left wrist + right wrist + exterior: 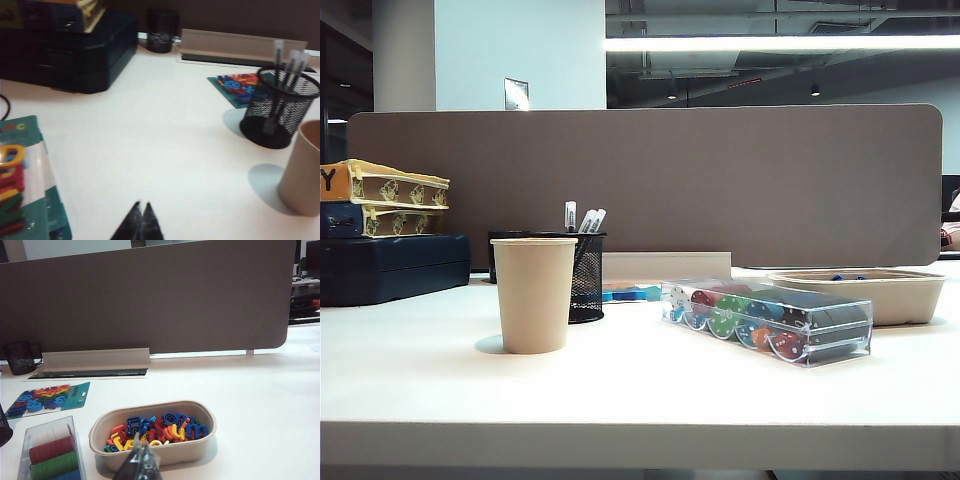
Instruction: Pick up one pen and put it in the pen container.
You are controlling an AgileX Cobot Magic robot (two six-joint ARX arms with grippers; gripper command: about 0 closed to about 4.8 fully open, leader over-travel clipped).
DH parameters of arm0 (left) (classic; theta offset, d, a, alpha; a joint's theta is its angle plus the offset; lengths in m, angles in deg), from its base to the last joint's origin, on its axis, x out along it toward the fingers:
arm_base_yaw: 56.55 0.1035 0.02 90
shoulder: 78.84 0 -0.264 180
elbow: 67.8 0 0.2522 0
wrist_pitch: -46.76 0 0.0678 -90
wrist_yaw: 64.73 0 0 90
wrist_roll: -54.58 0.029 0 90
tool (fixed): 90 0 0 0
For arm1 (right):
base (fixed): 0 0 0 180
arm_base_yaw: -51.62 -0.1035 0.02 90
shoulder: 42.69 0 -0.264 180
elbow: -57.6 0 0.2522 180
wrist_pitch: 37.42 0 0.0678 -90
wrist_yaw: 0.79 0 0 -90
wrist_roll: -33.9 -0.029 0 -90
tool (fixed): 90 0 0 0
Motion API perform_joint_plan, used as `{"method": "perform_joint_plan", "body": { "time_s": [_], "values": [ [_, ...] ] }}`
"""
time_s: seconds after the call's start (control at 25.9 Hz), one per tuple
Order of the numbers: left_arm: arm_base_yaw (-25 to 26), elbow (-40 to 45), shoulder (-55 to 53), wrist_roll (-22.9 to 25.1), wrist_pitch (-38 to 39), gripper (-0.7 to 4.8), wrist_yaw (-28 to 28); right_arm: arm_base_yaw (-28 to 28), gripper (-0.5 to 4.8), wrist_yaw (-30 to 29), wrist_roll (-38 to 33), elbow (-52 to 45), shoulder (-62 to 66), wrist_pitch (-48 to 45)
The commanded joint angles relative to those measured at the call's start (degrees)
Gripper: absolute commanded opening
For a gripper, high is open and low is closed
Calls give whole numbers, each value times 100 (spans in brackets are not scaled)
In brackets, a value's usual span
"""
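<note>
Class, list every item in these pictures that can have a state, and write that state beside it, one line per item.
left gripper: shut, empty, over bare table
right gripper: shut, empty, short of the tray
pen container: upright, three pens inside
paper cup: upright, beside the container
beige tray: full of coloured letters
clear chip case: lying flat, chips inside

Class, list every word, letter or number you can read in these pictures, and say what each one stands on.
"Y": on the orange box atop the stack at the exterior view's left.
"BC": on the teal letter pack in the left wrist view; a letter before them is unclear.
Print on the teal card beside the plastic letters: too small to read.
</note>
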Motion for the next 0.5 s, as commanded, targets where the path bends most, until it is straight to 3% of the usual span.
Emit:
{"method": "perform_joint_plan", "body": {
  "time_s": [0.04, 0.5],
  "values": [
    [144, -26, 0, -15, -31, -6, 13, 2, -1, -17, -7, 22, -15, -70],
    [481, -26, 0, -15, -31, -6, 13, 72, -1, -15, -7, 13, -15, -70]
  ]
}}
